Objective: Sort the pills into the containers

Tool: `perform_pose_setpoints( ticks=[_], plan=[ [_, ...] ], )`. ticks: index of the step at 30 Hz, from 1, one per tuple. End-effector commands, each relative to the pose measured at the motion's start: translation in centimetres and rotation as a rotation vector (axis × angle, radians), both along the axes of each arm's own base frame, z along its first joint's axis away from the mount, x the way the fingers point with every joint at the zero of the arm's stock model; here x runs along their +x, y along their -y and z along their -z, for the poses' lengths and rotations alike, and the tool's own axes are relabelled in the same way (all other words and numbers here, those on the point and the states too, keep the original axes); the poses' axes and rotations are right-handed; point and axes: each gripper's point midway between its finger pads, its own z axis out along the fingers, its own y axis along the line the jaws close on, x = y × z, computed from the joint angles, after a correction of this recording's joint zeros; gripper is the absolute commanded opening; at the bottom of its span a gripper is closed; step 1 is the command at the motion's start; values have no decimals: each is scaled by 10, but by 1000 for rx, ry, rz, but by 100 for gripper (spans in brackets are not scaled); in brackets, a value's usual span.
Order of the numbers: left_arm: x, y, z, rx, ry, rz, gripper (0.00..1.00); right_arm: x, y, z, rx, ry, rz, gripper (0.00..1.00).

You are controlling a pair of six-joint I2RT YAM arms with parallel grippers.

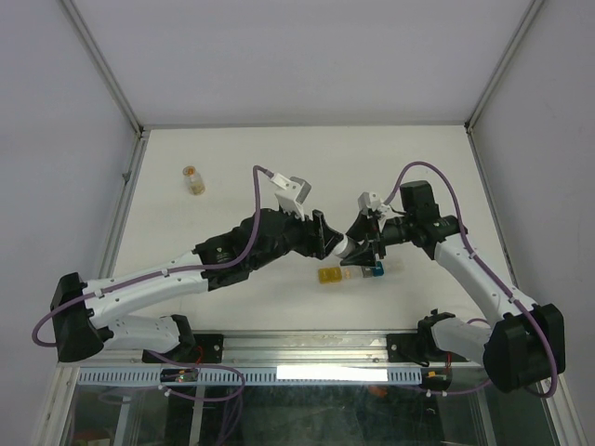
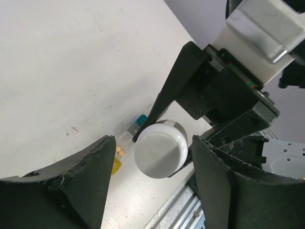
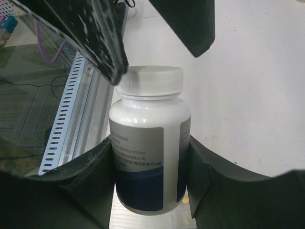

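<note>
I hold a white bottle [image 3: 143, 119] in my right gripper [image 3: 151, 148], with one finger pressed on each side of its body, so these jaws are closed on it. The bottle has a white cap [image 2: 160, 149] and a grey and blue label with small print. I hold it up off the table [image 1: 232, 158], tipped so the cap faces my left arm. My left gripper [image 2: 153, 145] is right at the cap, with one finger on each side of it. These jaws are open. In the right wrist view one left finger [image 3: 107, 43] sits at the edge of the cap and the other one is apart from it. In the left wrist view I can see a bit of table between the cap and one finger. So my left jaws are around the cap but do not grip it. The containers [image 1: 350, 273] lie flat on the table near the middle, just beside the bottle and close to both grippers. They make a short strip of little boxes, yellow at one end, teal at the other and clear in between. A few small yellow pills [image 2: 120, 151] show in a clear box next to the yellow one. Far off to the left a little jar [image 1: 193, 179] with an orange top sits on the table, well apart from the rest
</note>
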Motion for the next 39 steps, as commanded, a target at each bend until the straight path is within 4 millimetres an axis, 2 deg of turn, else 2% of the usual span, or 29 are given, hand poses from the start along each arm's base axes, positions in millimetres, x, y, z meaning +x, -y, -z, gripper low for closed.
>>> perform_pose_setpoints(
  ticks=[1, 7, 9, 11, 12, 15, 17, 22, 23, 25, 27, 28, 29, 30, 33, 34, 37, 39],
  plan=[
    [-7, 10, -14, -27, -9, 34, 64, 5, -4, -19, 27, 78, -18, 0],
    [-15, 17, -9, -26, -34, 89, 58, 5, -4, -20, 27, 79, -18, 0],
    [-18, 21, -7, -23, -40, 114, 45, 5, -4, -20, 28, 80, -18, 0],
    [-21, 25, -6, -20, -43, 140, 24, 4, -4, -20, 27, 78, -18, 0],
    [-23, 26, -5, -18, -46, 153, 19, 4, -4, -21, 28, 80, -18, 0],
    [-30, 28, -3, -6, -14, 214, 16, 4, -4, -21, 29, 80, -18, 0],
    [-41, 32, 0, 14, 69, 321, 15, 4, -4, -21, 30, 80, -20, 0],
    [-98, 34, 26, 108, 459, 840, 11, 2, -5, -21, 38, 79, -29, 0],
    [-106, 31, 31, 122, 549, 918, 12, 2, -5, -21, 39, 77, -30, 0],
    [-107, 27, 36, 153, 764, 1007, 11, 1, -5, -21, 40, 79, -32, 0],
    [-95, 25, 30, 159, 863, 983, 14, 2, -4, -20, 39, 82, -32, 0],
    [-87, 24, 22, 140, 881, 963, 22, 2, -4, -19, 38, 82, -31, 0],
    [-79, 22, 13, 113, 878, 938, 37, 2, -4, -19, 37, 84, -30, 0],
    [-68, 20, 0, 76, 860, 884, 57, 2, -4, -19, 37, 84, -30, 0],
    [-43, 9, -32, -29, 804, 660, 90, 2, -4, -19, 35, 86, -30, 0],
    [-39, 4, -42, -67, 787, 591, 98, 2, -4, -19, 36, 86, -31, 0],
    [-33, -16, -58, -178, 675, 432, 99, 1, -4, -19, 36, 87, -33, 0],
    [-30, -27, -59, -240, 555, 345, 99, 1, -4, -19, 37, 87, -36, 0]
  ],
)
